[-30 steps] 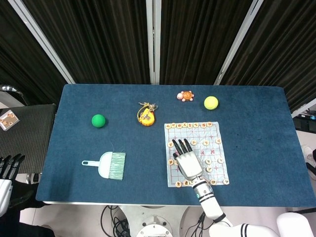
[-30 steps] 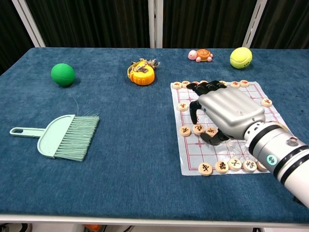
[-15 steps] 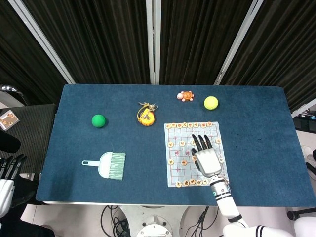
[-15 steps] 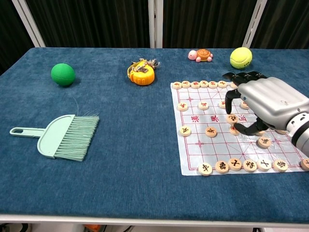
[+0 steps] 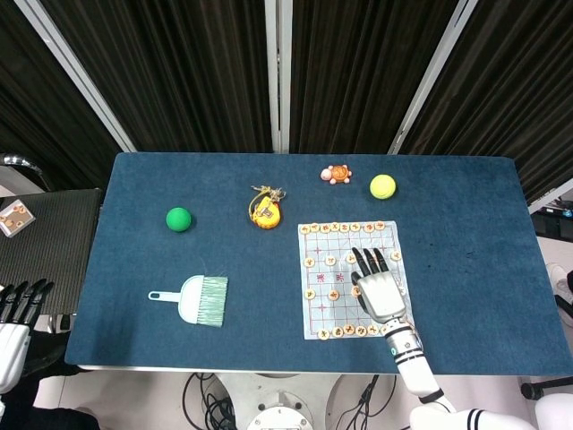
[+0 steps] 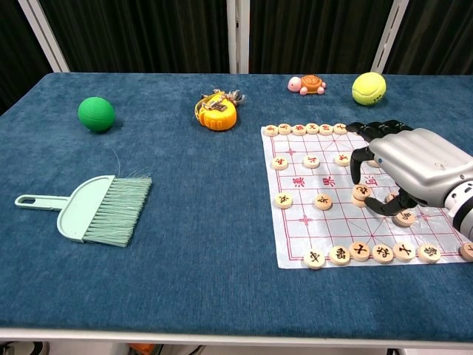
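A white chess mat [image 6: 306, 222] [image 5: 328, 305] with round wooden pieces [image 6: 284, 199] lies on the blue table, right of centre. My right hand [image 6: 409, 164] [image 5: 378, 287] is arched over the mat's right half, palm down. Its fingertips [image 6: 356, 177] come down among the pieces there, beside one piece [image 6: 360, 194]; it sits on top of another. My left hand [image 5: 14, 309] hangs off the table's near left corner with fingers apart, holding nothing.
A green ball [image 6: 97, 114] sits at the left, and a mint hand brush [image 6: 96, 208] lies near the front left. A yellow toy pumpkin [image 6: 217, 115], a turtle toy [image 6: 307, 84] and a tennis ball [image 6: 369, 88] lie along the back.
My right hand has swept from the mat's left half to its right half. The left hand has barely shifted.
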You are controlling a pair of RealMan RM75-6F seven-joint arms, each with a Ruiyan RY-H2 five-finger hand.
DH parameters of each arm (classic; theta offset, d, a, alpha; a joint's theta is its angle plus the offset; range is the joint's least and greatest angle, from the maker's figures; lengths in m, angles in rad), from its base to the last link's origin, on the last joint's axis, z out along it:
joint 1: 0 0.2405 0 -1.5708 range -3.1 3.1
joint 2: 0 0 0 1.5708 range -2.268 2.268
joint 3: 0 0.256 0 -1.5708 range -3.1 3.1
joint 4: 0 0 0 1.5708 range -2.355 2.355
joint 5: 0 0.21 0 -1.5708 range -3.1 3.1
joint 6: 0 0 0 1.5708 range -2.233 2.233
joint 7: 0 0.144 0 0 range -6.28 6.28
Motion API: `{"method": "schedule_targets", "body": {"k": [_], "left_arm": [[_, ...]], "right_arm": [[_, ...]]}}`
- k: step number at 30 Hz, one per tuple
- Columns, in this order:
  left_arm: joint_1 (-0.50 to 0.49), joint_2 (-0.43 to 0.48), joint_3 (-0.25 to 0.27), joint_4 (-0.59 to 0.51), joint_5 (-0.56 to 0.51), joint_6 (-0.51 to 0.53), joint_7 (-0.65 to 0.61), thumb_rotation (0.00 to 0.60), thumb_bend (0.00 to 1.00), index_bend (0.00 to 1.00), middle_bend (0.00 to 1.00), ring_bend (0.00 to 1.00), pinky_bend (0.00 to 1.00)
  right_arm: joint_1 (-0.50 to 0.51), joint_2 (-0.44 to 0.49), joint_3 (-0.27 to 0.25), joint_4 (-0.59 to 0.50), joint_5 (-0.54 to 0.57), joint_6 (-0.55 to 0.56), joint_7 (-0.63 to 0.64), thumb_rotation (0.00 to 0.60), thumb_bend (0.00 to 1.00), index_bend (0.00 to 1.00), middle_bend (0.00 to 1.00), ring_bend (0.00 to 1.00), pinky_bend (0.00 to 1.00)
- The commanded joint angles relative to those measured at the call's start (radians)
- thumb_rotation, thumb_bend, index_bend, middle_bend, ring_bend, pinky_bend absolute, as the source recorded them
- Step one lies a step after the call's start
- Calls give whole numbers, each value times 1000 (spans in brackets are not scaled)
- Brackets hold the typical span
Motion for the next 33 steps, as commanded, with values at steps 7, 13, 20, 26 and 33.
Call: {"method": "schedule_targets", "body": {"k": [7,13,20,26,33], "left_arm": [[0,0,-3,4,-1,5,-7,600,103,49,47,0,0],[1,3,-4,-1,1,11,-5,600,103,49,47,0,0],[-4,16,-7,-26,5,8,10,600,103,49,47,0,0],[-15,14,-13,-31,-6,-13,20,600,103,49,47,0,0],[-26,0,-26,-24,-24,-24,30,600,103,49,47,0,0]], "right_arm": [[6,17,1,-32,23,-15,-13,600,210,329,4,0,0],[-6,68,9,-97,-17,29,36,600,167,176,0,0,0],[-112,262,-30,-241,-163,210,203,600,168,92,0,0,0],[-257,403,-88,-167,-207,375,339,600,167,0,0,0,0],[-403,477,-110,-105,-170,488,494,600,167,0,0,0,0]]}}
